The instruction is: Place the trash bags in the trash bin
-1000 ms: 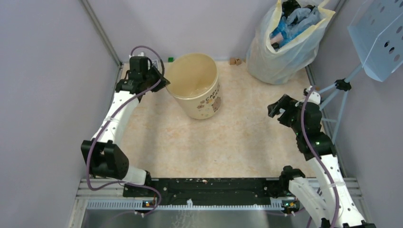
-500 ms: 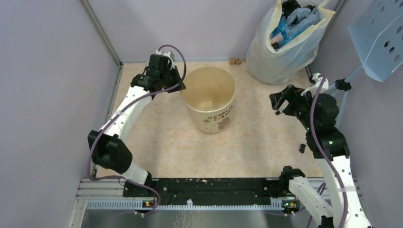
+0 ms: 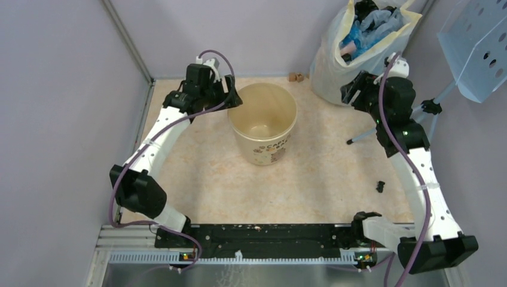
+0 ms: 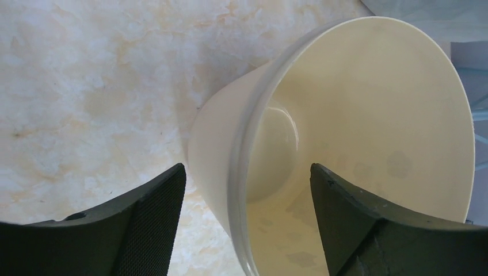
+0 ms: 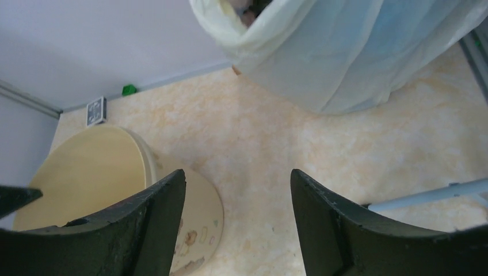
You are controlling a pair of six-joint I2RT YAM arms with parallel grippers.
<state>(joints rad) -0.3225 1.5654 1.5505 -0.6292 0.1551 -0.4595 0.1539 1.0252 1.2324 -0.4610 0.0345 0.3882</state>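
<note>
Where the trash bin (image 3: 266, 152) stood: upright on the marbled beige table (image 3: 323, 173), left of centre toward the far side, mouth open upward, cartoon print on its near wall.
Bin finish: round, cream-yellow, tapered, glossy inside.
Left gripper (image 3: 232, 98): at the bin's far-left rim. The jaws were spread wide, one finger outside the wall and the other over the mouth. The rim passed between them with neither pad seen pressing on it, and nothing was held.
Right gripper (image 3: 353, 92): well apart from the bin, at the far right, just beside the large bag. The jaws were parted with nothing between them.
Large bag (image 3: 353, 72): whitish-yellow plastic, in the far right corner, standing open with blue and black contents.
Small brown bits (image 3: 293, 76): at the table's far edge, between bin and bag.
Small black piece (image 3: 380, 186): on the table, near the right arm (image 3: 418, 173).
Perforated panel (image 3: 475, 48): pale blue, beyond the table's right edge.
</note>
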